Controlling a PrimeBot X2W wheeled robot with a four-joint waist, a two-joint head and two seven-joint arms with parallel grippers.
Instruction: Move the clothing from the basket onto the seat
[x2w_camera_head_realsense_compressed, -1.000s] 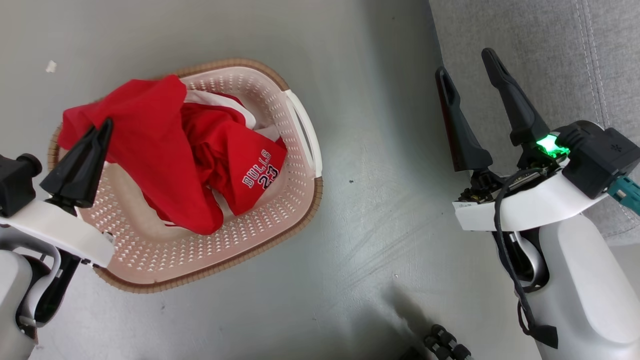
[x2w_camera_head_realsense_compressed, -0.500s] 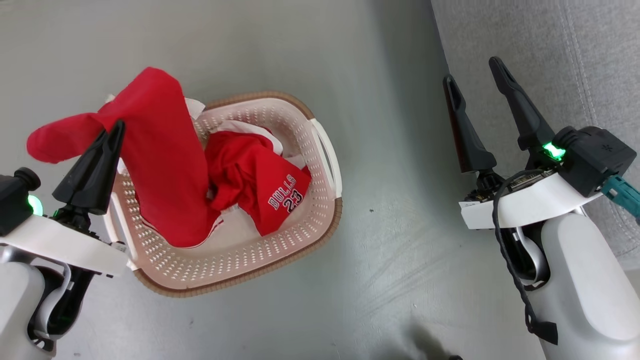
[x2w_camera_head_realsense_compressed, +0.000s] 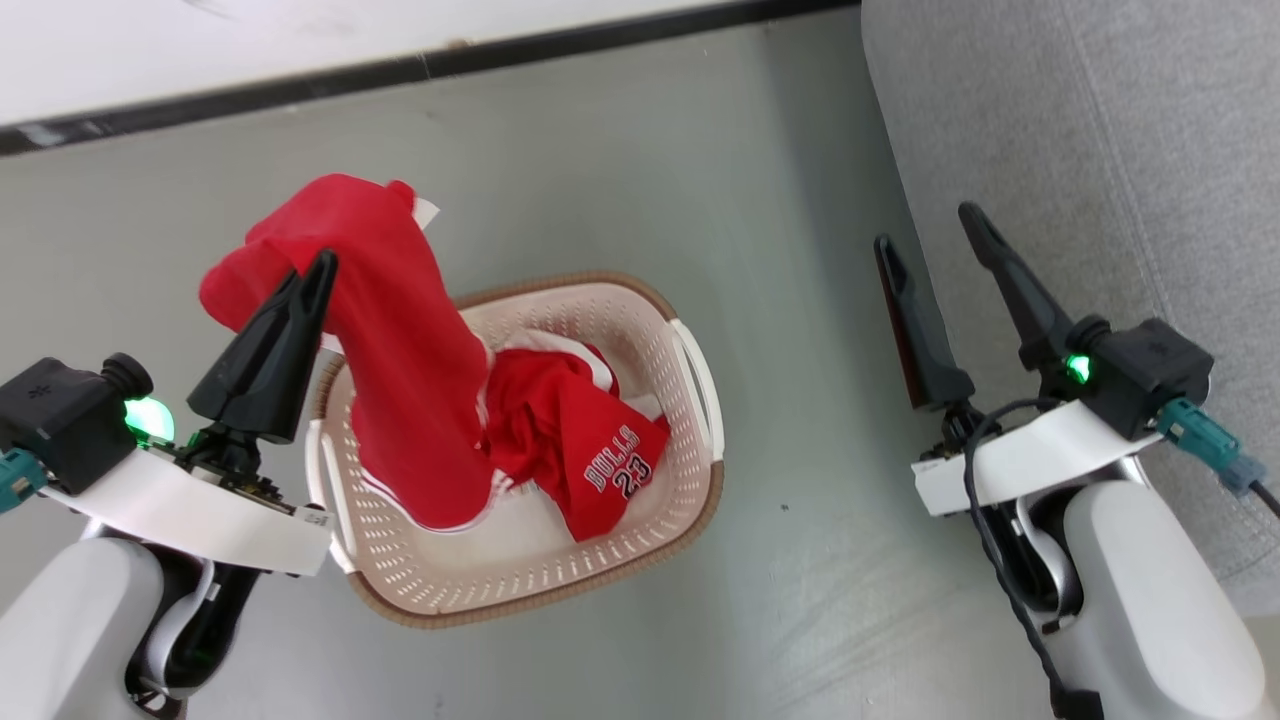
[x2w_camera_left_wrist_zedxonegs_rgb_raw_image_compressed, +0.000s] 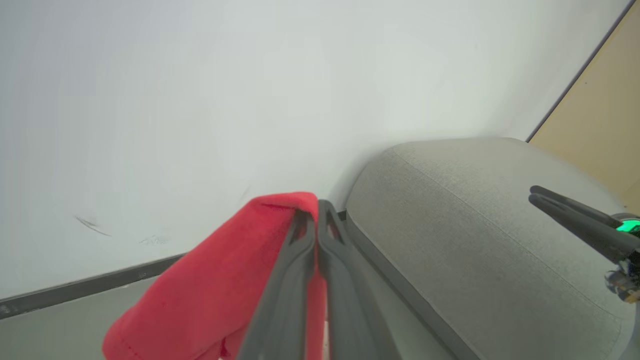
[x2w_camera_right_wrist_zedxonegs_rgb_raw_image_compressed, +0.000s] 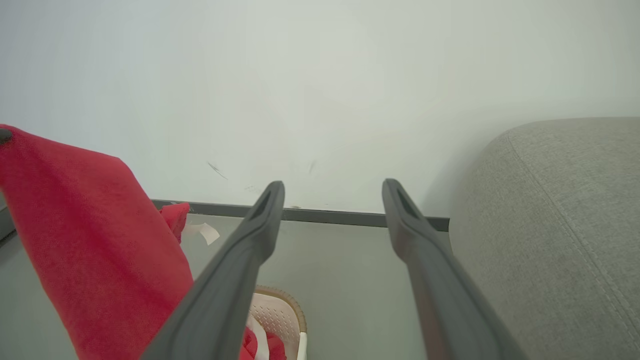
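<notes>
Clothing (x2w_camera_head_realsense_compressed: 520, 440) sits centre-left in the head view, partly in the basket (x2w_camera_head_realsense_compressed: 560, 590) and partly raised above it. Our left gripper (x2w_camera_head_realsense_compressed: 322, 265), at the left of the frame, is clamped on the plain red garment (x2w_camera_head_realsense_compressed: 400, 350). It hangs from the pinched tips with its white-trimmed lower end over the basket's inside, just beside the jersey (x2w_camera_head_realsense_compressed: 600, 470). The jersey lies crumpled in the basket with "BULLS 23" facing up. The basket stands on the grey floor (x2w_camera_head_realsense_compressed: 650, 150). Our right gripper (x2w_camera_head_realsense_compressed: 925, 228), at the right of the frame, has its fingers spread apart and holds nothing, over the near edge of the seat (x2w_camera_head_realsense_compressed: 1100, 150). In the left wrist view we see the fingers (x2w_camera_left_wrist_zedxonegs_rgb_raw_image_compressed: 290, 290) pressed together against red cloth, with the seat at right.
</notes>
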